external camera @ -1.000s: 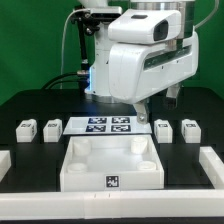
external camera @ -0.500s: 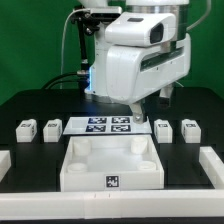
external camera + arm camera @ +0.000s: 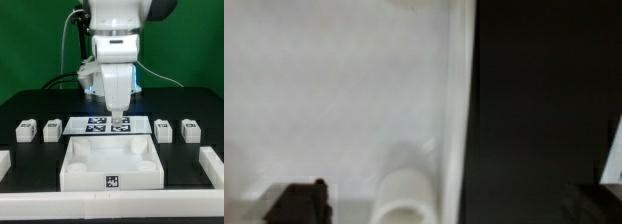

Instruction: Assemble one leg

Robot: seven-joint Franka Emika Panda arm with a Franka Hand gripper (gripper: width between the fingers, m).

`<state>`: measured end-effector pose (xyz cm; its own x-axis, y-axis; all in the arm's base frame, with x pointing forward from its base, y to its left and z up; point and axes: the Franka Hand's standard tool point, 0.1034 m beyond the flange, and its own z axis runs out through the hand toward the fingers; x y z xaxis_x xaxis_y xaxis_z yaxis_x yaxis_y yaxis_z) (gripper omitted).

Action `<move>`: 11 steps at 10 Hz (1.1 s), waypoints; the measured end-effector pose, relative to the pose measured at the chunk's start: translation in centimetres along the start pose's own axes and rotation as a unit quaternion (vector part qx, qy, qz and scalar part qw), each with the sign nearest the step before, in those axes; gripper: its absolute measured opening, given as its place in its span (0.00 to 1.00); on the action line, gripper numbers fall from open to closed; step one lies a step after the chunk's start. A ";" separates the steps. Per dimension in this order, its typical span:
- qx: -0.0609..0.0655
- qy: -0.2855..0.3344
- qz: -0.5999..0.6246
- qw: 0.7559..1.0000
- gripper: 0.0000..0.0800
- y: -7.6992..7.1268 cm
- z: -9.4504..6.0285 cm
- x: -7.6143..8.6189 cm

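Across the middle band of the exterior frame I see four small white plastic rectangular blocks on the black table [image 3: 30, 100], each with a black-and-white square tag: the outer-left leg [image 3: 27, 128], the inner-left leg [image 3: 51, 128], the inner-right leg [image 3: 163, 128] and the outer-right leg [image 3: 188, 129]. All four stand apart from the gripper [image 3: 119, 120], which hangs at frame centre from the white Panda arm [image 3: 112, 60], over the back edge of the white tray. My wrist view is blurred, but its dark fingertips [image 3: 295, 203] sit well apart, so the gripper [image 3: 455, 205] is released. At lower centre sits the large white square tray [image 3: 70, 170]; its front tag [image 3: 112, 181] is a pattern too small to read.
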<state>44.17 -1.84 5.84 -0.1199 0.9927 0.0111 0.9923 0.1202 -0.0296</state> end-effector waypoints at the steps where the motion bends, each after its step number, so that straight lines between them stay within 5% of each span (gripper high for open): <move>1: 0.006 0.003 -0.009 1.000 0.81 -0.1 0.8 -0.8; 5: 0.031 0.015 -0.003 0.999 0.81 -0.9 4.3 -1.3; 8: 0.039 0.018 0.007 0.999 0.81 -1.1 5.1 -1.2; 11: 0.040 0.018 0.008 0.999 0.32 -1.2 5.1 -1.2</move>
<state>42.98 -3.17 0.71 -0.1022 0.9937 0.0454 0.9883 0.1066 -0.1092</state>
